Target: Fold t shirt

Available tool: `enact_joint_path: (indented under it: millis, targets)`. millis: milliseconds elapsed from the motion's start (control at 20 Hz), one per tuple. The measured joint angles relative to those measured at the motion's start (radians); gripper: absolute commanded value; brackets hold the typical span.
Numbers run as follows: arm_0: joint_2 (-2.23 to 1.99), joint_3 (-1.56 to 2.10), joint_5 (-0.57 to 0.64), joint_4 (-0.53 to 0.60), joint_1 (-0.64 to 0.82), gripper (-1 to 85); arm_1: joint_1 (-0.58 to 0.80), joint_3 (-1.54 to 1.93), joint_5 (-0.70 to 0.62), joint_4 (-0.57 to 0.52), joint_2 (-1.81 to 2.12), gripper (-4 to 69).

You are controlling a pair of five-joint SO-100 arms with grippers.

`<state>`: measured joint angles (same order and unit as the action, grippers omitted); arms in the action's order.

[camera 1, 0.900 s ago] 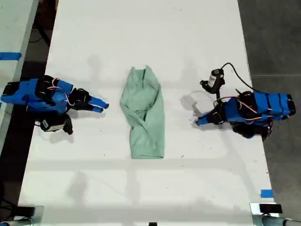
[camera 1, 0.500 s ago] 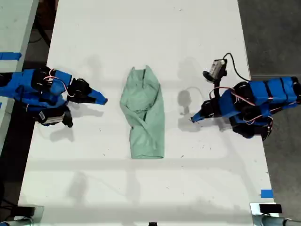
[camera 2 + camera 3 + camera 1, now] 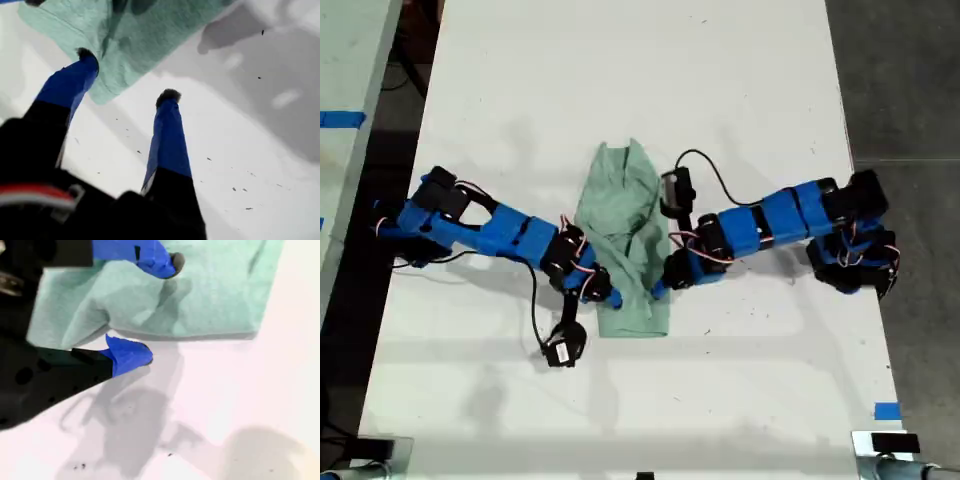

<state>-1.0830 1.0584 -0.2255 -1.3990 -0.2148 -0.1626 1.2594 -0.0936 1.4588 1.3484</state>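
The pale mint-green t shirt lies folded into a long narrow strip across the middle of the white table. My first gripper, on the arm from the exterior view's right, is open at the strip's lower right corner. In its wrist view, my first gripper has one finger on the t shirt and the other on bare table. My second gripper, on the arm from the exterior view's left, is open at the lower left edge. My second gripper straddles the hem of the t shirt.
A blue tape mark sits near the table's lower right corner in the exterior view, with dark floor beyond the right edge. A second surface with blue tape stands at the exterior view's left. Camera cables loop above the right arm and below the left arm.
Both arms have stretched out from the table's sides to the t shirt's lower end in the exterior view. The t shirt has not visibly moved.
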Motion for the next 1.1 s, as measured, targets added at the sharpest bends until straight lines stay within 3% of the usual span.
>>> enact_joint_path:
  millis: [50,150,350,400,450,850,950,1100]
  targets:
    - [0.020,-0.009,-0.012,0.037,-0.025,18.0,-0.002,-0.003,-0.003,-0.031,-0.032,26.6]
    - [0.054,-0.029,-0.020,0.095,-0.063,-0.3,-0.005,-0.020,-0.003,-0.064,-0.101,26.8]
    - [0.112,-0.038,-0.038,0.173,-0.069,-0.3,-0.028,-0.094,-0.002,-0.124,-0.225,26.4]
    - [0.112,-0.038,-0.038,0.181,-0.069,-0.3,-0.035,-0.117,-0.002,-0.138,-0.244,15.8]
    - [0.112,-0.038,-0.038,0.186,-0.069,-0.3,-0.044,-0.152,-0.003,-0.146,-0.272,-0.4]
    - [-0.005,-0.038,0.038,0.267,-0.158,-0.3,-0.175,-0.327,-0.078,-0.187,-0.285,-0.3]
    - [-0.115,-0.037,0.052,0.193,-0.166,-0.3,-0.173,-0.327,-0.144,-0.204,-0.176,-0.3]
    - [-0.279,-0.035,0.107,0.034,-0.067,-0.3,-0.052,-0.264,-0.262,-0.207,0.034,0.3]
